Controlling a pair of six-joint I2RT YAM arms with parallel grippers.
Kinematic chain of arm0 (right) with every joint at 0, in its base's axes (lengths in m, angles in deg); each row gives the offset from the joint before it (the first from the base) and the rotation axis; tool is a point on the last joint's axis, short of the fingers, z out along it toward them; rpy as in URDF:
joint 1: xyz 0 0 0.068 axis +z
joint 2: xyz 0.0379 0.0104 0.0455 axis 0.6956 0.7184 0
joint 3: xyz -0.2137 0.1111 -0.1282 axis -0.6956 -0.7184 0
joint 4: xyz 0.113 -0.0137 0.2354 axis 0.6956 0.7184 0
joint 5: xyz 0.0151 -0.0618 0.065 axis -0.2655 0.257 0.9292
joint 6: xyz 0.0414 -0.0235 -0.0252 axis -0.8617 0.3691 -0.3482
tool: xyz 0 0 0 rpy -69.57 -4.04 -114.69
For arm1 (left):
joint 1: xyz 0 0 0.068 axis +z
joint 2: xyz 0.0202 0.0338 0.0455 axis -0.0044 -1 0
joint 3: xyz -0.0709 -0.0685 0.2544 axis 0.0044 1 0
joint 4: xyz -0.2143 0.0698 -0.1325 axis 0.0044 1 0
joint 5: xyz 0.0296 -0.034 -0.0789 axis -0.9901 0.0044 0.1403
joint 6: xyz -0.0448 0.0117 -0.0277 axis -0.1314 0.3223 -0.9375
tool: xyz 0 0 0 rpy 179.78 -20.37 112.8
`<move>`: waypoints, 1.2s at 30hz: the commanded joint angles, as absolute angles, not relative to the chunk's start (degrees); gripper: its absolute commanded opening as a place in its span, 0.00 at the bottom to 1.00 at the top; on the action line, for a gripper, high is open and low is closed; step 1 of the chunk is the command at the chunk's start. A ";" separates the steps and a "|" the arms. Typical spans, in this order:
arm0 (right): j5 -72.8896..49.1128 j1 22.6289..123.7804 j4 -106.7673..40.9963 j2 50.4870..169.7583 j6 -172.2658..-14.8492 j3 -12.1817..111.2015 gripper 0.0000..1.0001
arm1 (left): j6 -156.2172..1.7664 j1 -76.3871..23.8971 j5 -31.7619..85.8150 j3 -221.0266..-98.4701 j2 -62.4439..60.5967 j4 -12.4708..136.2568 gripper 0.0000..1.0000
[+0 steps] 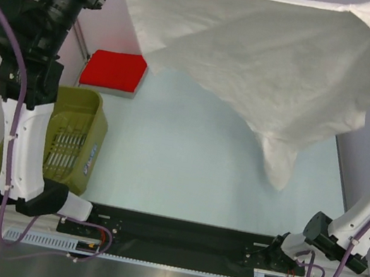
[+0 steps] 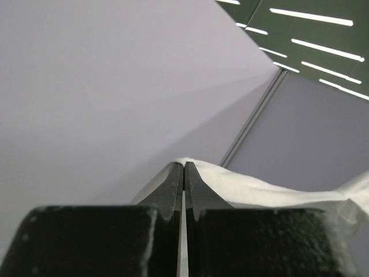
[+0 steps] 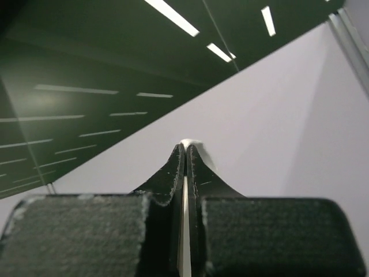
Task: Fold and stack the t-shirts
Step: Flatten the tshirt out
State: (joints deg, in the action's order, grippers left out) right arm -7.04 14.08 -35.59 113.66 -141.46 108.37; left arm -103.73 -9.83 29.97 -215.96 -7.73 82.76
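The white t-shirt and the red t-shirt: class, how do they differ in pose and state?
The white t-shirt hangs in the air; the red t-shirt lies on the table. The white t-shirt is spread open; the red t-shirt is folded into a compact square. Both are soft cloth.

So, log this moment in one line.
left gripper: shut on white t-shirt | right gripper: shut on it | red t-shirt: folded, on table
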 commanded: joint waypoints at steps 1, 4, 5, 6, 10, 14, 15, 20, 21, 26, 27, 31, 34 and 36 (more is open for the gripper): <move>-4.24 13.05 -39.27 118.43 -146.59 108.96 0.00 | -112.21 -8.19 28.77 -217.56 -11.29 81.85 0.00; -4.06 12.79 -42.17 118.95 -148.26 108.35 0.00 | -117.14 -7.48 31.24 -220.28 -13.67 78.52 0.00; -3.89 12.96 -42.44 119.48 -148.61 108.26 0.00 | -118.98 -7.39 31.42 -220.64 -15.15 77.63 0.00; -3.19 13.14 -42.36 120.35 -149.31 108.52 0.00 | -120.39 -6.96 31.77 -221.08 -16.38 77.10 0.00; -0.81 12.44 -43.42 121.42 -151.61 108.35 0.00 | -133.23 -3.79 43.09 -229.57 -24.82 79.82 0.00; -0.99 11.74 -42.45 121.15 -150.63 108.52 0.00 | -122.17 -6.51 34.68 -229.11 -19.05 80.62 0.00; -0.29 11.39 -42.53 121.06 -151.34 108.70 0.00 | -122.51 -6.08 34.67 -225.34 -17.82 79.74 0.00; -0.46 9.01 -43.06 117.38 -152.13 108.09 0.00 | -121.63 -5.72 36.34 -224.78 -14.47 78.68 0.00; -0.46 8.49 -43.15 115.81 -152.39 107.74 0.00 | -121.72 -5.72 36.43 -224.78 -13.94 78.67 0.00; -0.37 2.18 -45.96 110.17 -156.25 105.54 0.00 | -121.02 -5.20 35.90 -224.60 -9.47 78.15 0.00; -0.28 1.37 -46.66 109.21 -156.70 106.23 0.00 | -121.02 -5.02 35.73 -224.60 -8.84 77.63 0.00; -0.02 0.66 -46.31 108.85 -156.35 110.53 0.00 | -120.49 -3.97 35.03 -224.60 -5.24 77.18 0.00; -0.72 0.66 -46.66 109.28 -158.81 112.56 0.00 | -119.26 -2.83 34.41 -224.51 -2.78 77.79 0.00; -1.25 0.66 -47.28 109.81 -159.86 113.70 0.00 | -118.73 -2.03 34.06 -224.51 -1.72 78.49 0.00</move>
